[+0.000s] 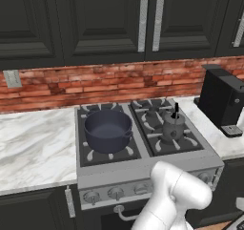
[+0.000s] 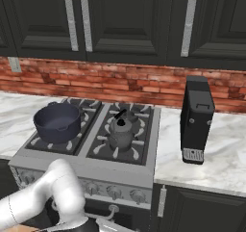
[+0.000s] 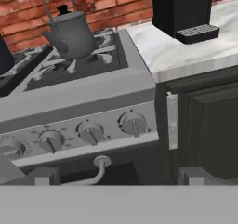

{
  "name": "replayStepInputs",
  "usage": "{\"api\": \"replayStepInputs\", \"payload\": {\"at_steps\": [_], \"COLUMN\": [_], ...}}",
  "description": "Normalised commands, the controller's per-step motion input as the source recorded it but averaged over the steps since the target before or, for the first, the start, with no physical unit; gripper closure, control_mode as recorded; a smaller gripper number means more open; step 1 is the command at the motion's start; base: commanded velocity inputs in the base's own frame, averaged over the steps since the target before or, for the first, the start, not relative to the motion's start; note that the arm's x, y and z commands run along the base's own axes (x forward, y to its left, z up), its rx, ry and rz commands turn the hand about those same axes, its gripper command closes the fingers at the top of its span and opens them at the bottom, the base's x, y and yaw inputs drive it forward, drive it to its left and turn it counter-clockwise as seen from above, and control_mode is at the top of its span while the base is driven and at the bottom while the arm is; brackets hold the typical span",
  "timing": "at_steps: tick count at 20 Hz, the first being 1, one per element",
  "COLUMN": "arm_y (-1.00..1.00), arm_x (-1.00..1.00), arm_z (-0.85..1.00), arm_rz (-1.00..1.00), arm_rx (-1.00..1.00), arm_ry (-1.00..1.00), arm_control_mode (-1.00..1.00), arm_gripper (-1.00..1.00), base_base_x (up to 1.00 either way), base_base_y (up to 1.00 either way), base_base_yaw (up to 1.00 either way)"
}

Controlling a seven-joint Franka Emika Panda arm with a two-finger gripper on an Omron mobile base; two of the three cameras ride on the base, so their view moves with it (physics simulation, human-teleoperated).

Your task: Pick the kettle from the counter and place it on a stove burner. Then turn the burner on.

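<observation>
Left base view gives me the room: dark cabinets [image 1: 95, 19] above, a red brick wall [image 1: 105, 83] behind, and a white marble worktop [image 1: 33, 145] with grey veins on both sides of a steel stove [image 1: 143, 169]. A wall socket [image 1: 12, 78] sits on the brick above the worktop's left part. At the right back corner of the worktop stands a black coffee machine [image 1: 221, 102].

On the stove I see two vessels. The dark-blue pot [image 1: 108, 130] stands on the left front burner; inside I can see nothing but its dark bottom. The kettle [image 1: 173, 125] stands upright on the stove burner [image 1: 174, 139] at the right front, resting on the grate prongs, lid on and handle up.

The hand view looks from low in front of the stove and shows me what the base views hardly show: the row of knobs [image 3: 133, 123] on the front panel, the oven handle [image 3: 100, 165] below them, and the cabinet door [image 3: 209, 125] at the right. The gripper [image 3: 116, 180] has its fingers fully apart at the bottom edge there, holding nothing.
</observation>
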Motion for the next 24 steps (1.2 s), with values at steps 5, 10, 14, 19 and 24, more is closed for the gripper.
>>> {"api": "replayStepInputs", "payload": {"at_steps": [5, 10, 14, 19, 24], "arm_y": [0.06, 0.18, 0.4, 0.04, 0.0], "arm_x": [0.08, 0.17, 0.28, 0.03, 0.03], "arm_z": [-0.01, -0.15, -0.24, 0.0, 0.0], "arm_rz": [0.0, 0.0, -0.01, -0.01, 0.0], "arm_rx": [-0.09, -0.08, -0.19, -0.01, 0.0], "arm_ry": [-0.19, -0.11, 0.0, 0.0, 0.0], "arm_control_mode": [-1.0, -1.0, -1.0, -1.0, -1.0], "arm_gripper": [-1.0, -1.0, -1.0, -1.0, -1.0], "base_base_x": [0.0, 0.0, 0.0, 0.0, 0.0], "base_base_y": [0.0, 0.0, 0.0, 0.0, 0.0], "base_base_yaw": [0.0, 0.0, 0.0, 0.0, 0.0]}}
